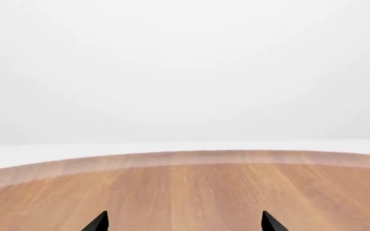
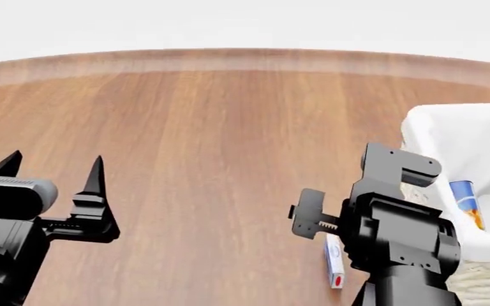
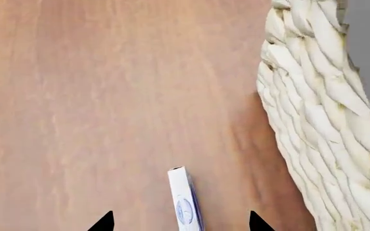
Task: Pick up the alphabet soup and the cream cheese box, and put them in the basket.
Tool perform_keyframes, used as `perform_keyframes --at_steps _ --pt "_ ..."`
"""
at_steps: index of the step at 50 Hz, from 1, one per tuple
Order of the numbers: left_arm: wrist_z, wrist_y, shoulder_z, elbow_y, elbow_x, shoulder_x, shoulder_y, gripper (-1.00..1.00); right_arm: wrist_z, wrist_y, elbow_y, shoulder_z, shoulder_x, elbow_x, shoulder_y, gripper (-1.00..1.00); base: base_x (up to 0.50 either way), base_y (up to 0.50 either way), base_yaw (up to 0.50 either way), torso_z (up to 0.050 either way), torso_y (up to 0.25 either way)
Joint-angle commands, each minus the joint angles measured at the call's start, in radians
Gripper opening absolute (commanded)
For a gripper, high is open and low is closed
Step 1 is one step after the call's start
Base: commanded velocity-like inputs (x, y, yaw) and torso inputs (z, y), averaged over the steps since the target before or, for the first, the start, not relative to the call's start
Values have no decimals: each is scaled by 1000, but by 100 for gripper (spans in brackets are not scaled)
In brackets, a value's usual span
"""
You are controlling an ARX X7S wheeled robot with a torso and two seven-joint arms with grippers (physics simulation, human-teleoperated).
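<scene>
**Cream cheese box on edge beside basket**

The thin white cream cheese box (image 3: pixel 185 204) stands on edge on the wooden table (image 2: pixel 211 140), long axis toward 12 o'clock, between the right gripper's (image 3: pixel 181 222) spread tips. The woven cream basket (image 3: pixel 320 125) at 3 o'clock holds the blue alphabet soup can (image 2: pixel 466 201). The left gripper (image 2: pixel 53 172) is spread, empty.

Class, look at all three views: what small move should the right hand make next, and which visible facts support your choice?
Probably lower the right hand straight down around the cream cheese box. The box lies on the table beside the basket, between the open fingertips, not yet gripped. The alphabet soup appears to lie in the basket, so the box is what remains.
</scene>
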Motion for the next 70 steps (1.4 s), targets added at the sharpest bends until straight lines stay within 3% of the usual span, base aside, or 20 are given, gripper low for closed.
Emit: perform_keyframes --at_steps 1,19,20,46,70 --pt "1 18 8 -4 10 -2 7 100 -2 -6 1 4 1 0 -9 100 0 0 0 0 -250" --pt "1 22 7 -10 2 -4 4 100 -39 -4 1 -18 -7 -2 -7 100 0 0 0 0 -250" --pt "2 7 -2 -7 -20 -3 3 100 -71 -14 1 -48 -13 -15 -1 -100 0 0 0 0 0" --pt "8 14 5 -16 -29 -6 8 100 -109 -31 1 -97 -19 -5 5 -100 0 0 0 0 0" --pt "3 6 7 2 -40 -16 1 100 -259 -66 1 -171 -46 -2 47 -100 0 0 0 0 245"
